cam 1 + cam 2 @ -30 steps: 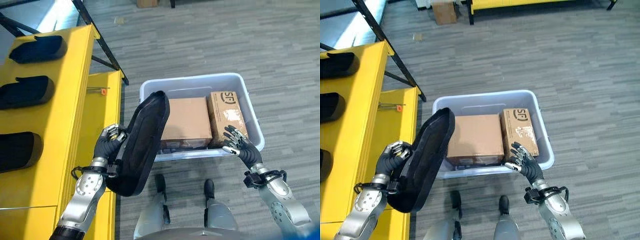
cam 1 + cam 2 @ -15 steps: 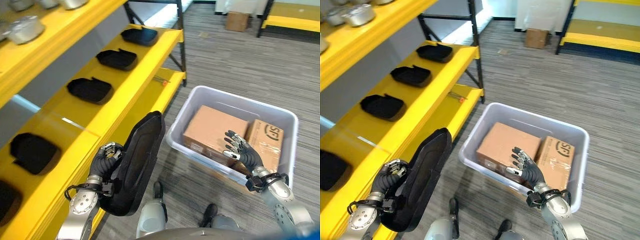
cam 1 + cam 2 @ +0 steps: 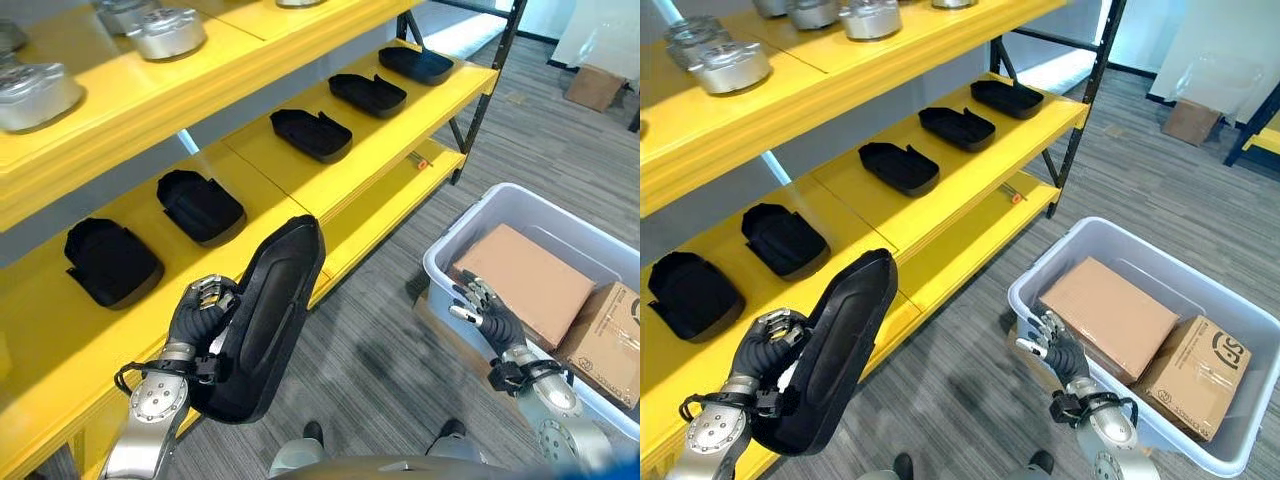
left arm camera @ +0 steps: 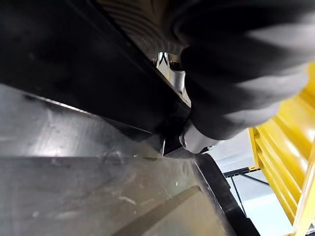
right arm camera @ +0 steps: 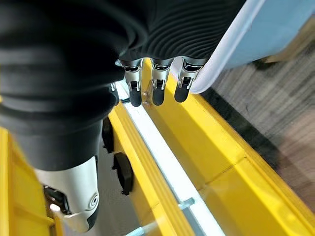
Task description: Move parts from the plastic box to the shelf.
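Upright, the left hand seemingly clasps a black part beside the shelf; right hand hangs slack-fingered.

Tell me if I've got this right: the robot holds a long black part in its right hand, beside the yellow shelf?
Not quite. The long black part is in the left hand, as the left eye view shows. It does stand beside the yellow shelf. The right hand hangs open by the plastic box.

L robot hand curled tight; R robot hand fingers relaxed.
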{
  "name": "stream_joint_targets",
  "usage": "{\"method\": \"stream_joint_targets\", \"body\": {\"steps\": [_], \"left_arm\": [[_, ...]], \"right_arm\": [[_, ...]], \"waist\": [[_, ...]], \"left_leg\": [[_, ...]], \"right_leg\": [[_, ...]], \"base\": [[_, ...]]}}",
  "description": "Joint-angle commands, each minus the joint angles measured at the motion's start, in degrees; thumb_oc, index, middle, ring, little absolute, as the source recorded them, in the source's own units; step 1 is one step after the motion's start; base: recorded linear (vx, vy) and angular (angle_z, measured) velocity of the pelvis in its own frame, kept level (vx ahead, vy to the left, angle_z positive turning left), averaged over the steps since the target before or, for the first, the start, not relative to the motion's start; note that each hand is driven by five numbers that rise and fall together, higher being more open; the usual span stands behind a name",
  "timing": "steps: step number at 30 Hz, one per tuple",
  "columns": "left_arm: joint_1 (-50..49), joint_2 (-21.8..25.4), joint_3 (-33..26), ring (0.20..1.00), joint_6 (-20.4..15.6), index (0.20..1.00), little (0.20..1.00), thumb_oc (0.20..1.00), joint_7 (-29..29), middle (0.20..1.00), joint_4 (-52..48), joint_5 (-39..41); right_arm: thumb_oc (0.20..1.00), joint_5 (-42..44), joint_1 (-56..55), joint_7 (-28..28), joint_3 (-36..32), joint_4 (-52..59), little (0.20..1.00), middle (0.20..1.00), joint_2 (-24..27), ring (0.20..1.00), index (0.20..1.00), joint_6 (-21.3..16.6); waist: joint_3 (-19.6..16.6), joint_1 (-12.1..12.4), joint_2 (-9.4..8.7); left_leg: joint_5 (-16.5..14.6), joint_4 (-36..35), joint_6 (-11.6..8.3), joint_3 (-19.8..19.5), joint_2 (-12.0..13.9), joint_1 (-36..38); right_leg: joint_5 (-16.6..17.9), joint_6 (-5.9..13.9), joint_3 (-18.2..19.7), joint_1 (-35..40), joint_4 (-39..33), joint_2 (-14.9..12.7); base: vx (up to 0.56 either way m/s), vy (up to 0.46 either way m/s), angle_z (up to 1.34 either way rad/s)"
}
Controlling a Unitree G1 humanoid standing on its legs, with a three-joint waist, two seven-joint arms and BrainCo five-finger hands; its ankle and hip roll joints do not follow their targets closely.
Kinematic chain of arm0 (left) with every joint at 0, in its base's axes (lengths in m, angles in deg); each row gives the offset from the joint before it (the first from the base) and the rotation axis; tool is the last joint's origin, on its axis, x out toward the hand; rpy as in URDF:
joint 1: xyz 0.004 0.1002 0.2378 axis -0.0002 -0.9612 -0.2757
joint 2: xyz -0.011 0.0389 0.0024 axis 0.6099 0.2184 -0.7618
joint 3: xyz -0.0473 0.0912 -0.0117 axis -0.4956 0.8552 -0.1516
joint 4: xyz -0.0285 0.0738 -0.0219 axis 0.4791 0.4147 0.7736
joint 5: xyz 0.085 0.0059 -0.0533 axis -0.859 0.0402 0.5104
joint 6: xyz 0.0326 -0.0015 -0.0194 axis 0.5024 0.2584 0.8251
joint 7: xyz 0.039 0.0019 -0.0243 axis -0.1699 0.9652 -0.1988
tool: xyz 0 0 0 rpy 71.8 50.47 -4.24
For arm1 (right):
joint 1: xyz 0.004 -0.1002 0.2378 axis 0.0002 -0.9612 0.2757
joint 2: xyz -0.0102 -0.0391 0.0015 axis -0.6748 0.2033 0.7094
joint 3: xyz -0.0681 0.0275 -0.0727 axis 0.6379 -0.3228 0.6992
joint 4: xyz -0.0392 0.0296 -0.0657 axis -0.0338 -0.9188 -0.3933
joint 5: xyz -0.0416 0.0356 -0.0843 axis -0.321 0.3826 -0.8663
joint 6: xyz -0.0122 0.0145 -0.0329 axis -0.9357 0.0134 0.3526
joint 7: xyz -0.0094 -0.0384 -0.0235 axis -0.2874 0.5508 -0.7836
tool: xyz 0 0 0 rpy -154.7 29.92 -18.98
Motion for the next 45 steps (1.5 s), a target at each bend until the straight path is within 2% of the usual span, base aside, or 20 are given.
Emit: {"method": "stream_joint_targets", "body": {"steps": [1, 7, 12, 13, 15, 18, 19, 21, 22, 23, 24, 26, 28, 29, 33, 36, 39, 41, 43, 45], "left_arm": [[1.6, 1.1, -4.7, 0.2, -4.2, 0.2, 0.2, 0.2, -0.4, 0.2, -5.7, -1.7], [1.1, 2.0, -6.2, 0.2, -4.4, 0.2, 0.2, 0.2, -0.7, 0.2, -6.5, -2.3], [1.5, 2.8, -6.6, 0.2, -4.5, 0.2, 0.2, 0.2, -1.2, 0.2, -6.7, -2.8], [1.8, 3.1, -6.4, 0.2, -4.6, 0.2, 0.2, 0.2, -1.3, 0.2, -6.5, -3.2], [2.1, 3.3, -6.3, 0.2, -4.7, 0.2, 0.2, 0.2, -1.4, 0.2, -6.3, -3.5], [2.7, 3.9, -6.1, 0.2, -4.8, 0.2, 0.2, 0.2, -1.9, 0.2, -5.8, -3.9], [3.1, 4.2, -5.7, 0.2, -4.8, 0.2, 0.2, 0.2, -1.9, 0.2, -5.5, -3.9], [4.2, 4.3, -4.6, 0.2, -4.8, 0.2, 0.2, 0.2, -2.0, 0.2, -4.4, -3.6], [4.8, 4.3, -3.6, 0.2, -4.5, 0.2, 0.2, 0.2, -1.8, 0.2, -3.9, -3.7], [4.8, 4.3, -3.6, 0.2, -4.5, 0.2, 0.2, 0.2, -1.8, 0.2, -3.9, -3.7], [4.6, 3.8, -3.3, 0.2, -4.1, 0.2, 0.2, 0.2, -1.4, 0.2, -3.8, -4.2], [3.9, 2.9, -3.5, 0.2, -3.8, 0.2, 0.2, 0.2, -1.5, 0.2, -3.8, -3.9], [3.8, 2.1, -3.2, 0.2, -3.7, 0.2, 0.2, 0.2, -1.1, 0.2, -3.8, -3.9], [3.4, 1.5, -3.1, 0.2, -4.1, 0.2, 0.2, 0.2, -1.2, 0.2, -3.7, -3.5], [2.1, 0.3, -3.0, 0.2, -4.2, 0.2, 0.2, 0.2, -0.7, 0.2, -3.9, -2.7], [2.0, 0.1, -2.8, 0.2, -4.1, 0.2, 0.2, 0.2, -0.6, 0.2, -4.0, -2.4], [2.3, -0.3, -2.3, 0.2, -4.0, 0.2, 0.2, 0.2, -0.5, 0.2, -4.0, -2.0], [2.8, -0.3, -2.4, 0.2, -4.0, 0.2, 0.2, 0.2, -0.5, 0.2, -3.9, -1.7], [2.7, -0.4, -2.5, 0.2, -4.0, 0.2, 0.2, 0.2, -0.5, 0.2, -4.2, -1.7], [2.6, -0.3, -2.7, 0.2, -3.8, 0.2, 0.2, 0.2, -1.0, 0.2, -4.4, -1.8]], "right_arm": [[1.0, 0.4, 1.3, 1.4, 0.2, 3.3, 1.0, 1.0, 1.5, 1.0, 1.0, -1.7], [1.0, -0.7, 3.8, 1.6, 1.6, 3.7, 1.0, 1.0, 1.7, 1.0, 1.0, -1.5], [1.0, -0.6, 5.8, 1.0, 2.6, 3.7, 1.0, 1.0, 0.7, 1.0, 1.0, -1.7], [1.0, -0.5, 6.2, 1.0, 2.8, 3.8, 1.0, 1.0, 0.2, 1.0, 1.0, -1.8], [1.0, -0.7, 6.0, 1.0, 2.9, 3.5, 1.0, 1.0, -0.5, 1.0, 1.0, -1.8], [1.0, -0.6, 5.6, 0.7, 3.0, 3.0, 1.0, 1.0, -1.7, 1.0, 1.0, -1.9], [1.0, -0.4, 5.2, 0.8, 2.8, 3.2, 1.0, 1.0, -2.1, 1.0, 1.0, -2.0], [1.0, 0.2, 4.7, 1.1, 3.0, 3.5, 1.0, 1.0, -2.2, 1.0, 1.0, -1.9], [1.0, 0.6, 3.9, 1.5, 2.9, 3.6, 1.0, 1.0, -2.0, 1.0, 1.0, -1.7], [1.0, 0.6, 4.0, 1.5, 2.9, 3.6, 1.0, 1.0, -2.0, 1.0, 1.0, -1.7], [1.0, 1.0, 3.2, 1.8, 2.7, 3.6, 1.0, 1.0, -1.6, 1.0, 1.0, -1.6], [1.0, 1.4, 2.8, 2.2, 2.7, 2.9, 1.0, 1.0, -0.8, 1.0, 1.0, -1.6], [1.0, 1.4, 2.0, 2.1, 2.8, 2.7, 1.0, 1.0, -0.8, 1.0, 1.0, -1.4], [1.0, 1.3, 2.4, 2.2, 2.9, 2.4, 1.0, 1.0, -0.1, 1.0, 1.0, -1.4], [1.0, 1.2, 2.2, 1.5, 1.7, 2.3, 1.0, 1.0, 0.7, 1.0, 1.0, -1.4], [1.0, 1.5, 2.1, 1.7, 1.5, 2.7, 1.0, 1.0, 1.0, 1.0, 1.0, -1.4], [1.0, 1.4, 2.7, 1.5, 1.3, 2.5, 1.0, 1.0, 2.1, 1.0, 1.0, -1.8], [1.0, 0.9, 3.5, 1.2, 1.2, 2.6, 1.0, 1.0, 2.6, 1.0, 1.0, -1.9], [1.0, 1.2, 3.7, 1.0, 1.2, 2.6, 1.0, 1.0, 2.9, 1.0, 1.0, -1.9], [1.0, 1.9, 3.6, 0.6, 1.0, 2.6, 1.0, 1.0, 2.9, 1.0, 1.0, -2.0]], "waist": [[0.1, -0.7, 0.69], [0.6, 1.1, -0.78], [0.7, 2.1, -1.61], [0.8, 2.1, -1.7], [0.6, 1.8, -1.59], [0.4, 0.7, -0.99], [0.6, -0.5, -0.64], [1.0, -2.7, 0.25], [1.7, -4.3, 0.33], [1.6, -4.2, 0.37], [1.4, -4.6, -0.08], [0.3, -4.4, -1.5], [-0.1, -4.5, -2.18], [-0.5, -4.1, -2.47], [-1.4, -3.4, -2.71], [-1.1, -3.4, -2.85], [0.5, -3.4, -2.98], [1.6, -3.7, -3.57], [1.5, -3.6, -4.21], [1.0, -4.2, -4.35]], "left_leg": [[-0.1, 0.1, 1.12, -1.5, 2.3, -1.9], [-2.4, 3.2, 2.43, -3.4, -0.1, -4.4], [-3.6, 4.3, 3.97, -4.8, -3.5, -6.3], [-4.3, 4.9, 4.89, -5.3, -5.3, -6.9], [-4.5, 4.5, 5.87, -5.8, -6.3, -6.6], [-3.4, 1.7, 7.46, -6.9, -7.7, -4.9], [-1.9, 0.6, 8.14, -7.8, -8.3, -4.8], [-0.8, -0.4, 8.49, -10.0, -8.4, -3.8], [0.0, -0.7, 8.56, -11.9, -8.4, -3.1], [0.2, -0.8, 8.53, -11.8, -8.3, -3.3], [0.8, -1.4, 8.48, -12.6, -8.3, -3.1], [0.9, -1.0, 8.1, -12.9, -9.0, -3.6], [0.9, -0.3, 7.51, -13.6, -9.7, -3.6], [1.2, -0.1, 6.7, -13.4, -9.4, -3.9], [1.1, 1.6, 6.12, -13.0, -9.4, -5.0], [0.7, 3.9, 5.65, -13.0, -9.6, -5.8], [-0.6, 9.7, 4.67, -12.4, -10.7, -8.3], [-2.3, 13.0, 4.33, -10.7, -8.9, -8.8], [-2.6, 13.4, 4.33, -11.2, -6.1, -8.0], [0.1, 11.8, 4.09, -11.5, -1.0, -6.6]], "right_leg": [[-3.9, 1.04, 0.6, 3.3, 1.5, 0.5], [-0.6, 2.75, 0.4, 4.3, -1.2, -0.8], [4.1, 4.43, 0.1, 5.1, -3.5, -2.5], [6.0, 5.13, 1.1, 4.9, -4.2, -3.4], [6.4, 4.88, 2.8, 4.3, -3.3, -3.9], [5.6, 3.71, 10.0, 1.5, 1.6, -3.1], [6.0, 2.17, 13.7, -0.3, 2.9, -1.9], [2.5, 0.21, 23.7, -4.5, 5.9, 4.5], [-3.2, -1.06, 29.3, -6.3, 8.8, 11.5], [-3.0, -1.1, 29.3, -6.5, 8.7, 11.6], [-6.2, -2.42, 29.5, -6.1, 8.0, 15.4], [-7.5, -4.12, 28.8, -4.1, 2.7, 20.2], [-7.3, -4.36, 30.4, -2.3, 0.3, 20.4], [-6.2, -4.54, 31.0, -0.7, -3.5, 21.3], [-4.7, -4.97, 29.7, 2.0, -8.3, 21.1], [-4.9, -5.4, 29.0, 2.4, -8.5, 21.0], [-5.2, -6.08, 27.3, 2.2, -7.8, 20.2], [-5.3, -6.43, 27.0, 1.4, -6.6, 19.2], [-5.3, -6.31, 27.0, 1.0, -6.1, 18.3], [-5.8, -6.3, 26.6, 0.0, -5.2, 17.5]], "base": [[0.05, 0.1, 0.15], [0.03, 0.105, 0.18], [0.01, 0.166, 0.16], [0.01, 0.272, 0.34], [0.02, 0.234, 0.26], [0.02, 0.203, 0.36], [0.0, 0.181, 0.52], [0.03, 0.129, 0.55], [0.04, 0.066, 0.55], [0.04, 0.012, 0.54], [0.0, -0.053, 0.72], [0.01, -0.133, 0.69], [0.0, -0.143, 0.11], [-0.02, -0.161, 0.13], [-0.03, -0.121, 0.15], [-0.03, -0.059, 0.13], [-0.1, -0.023, 0.29], [-0.13, 0.022, 0.39], [-0.06, 0.056, 0.3], [-0.04, 0.087, 0.15]]}}
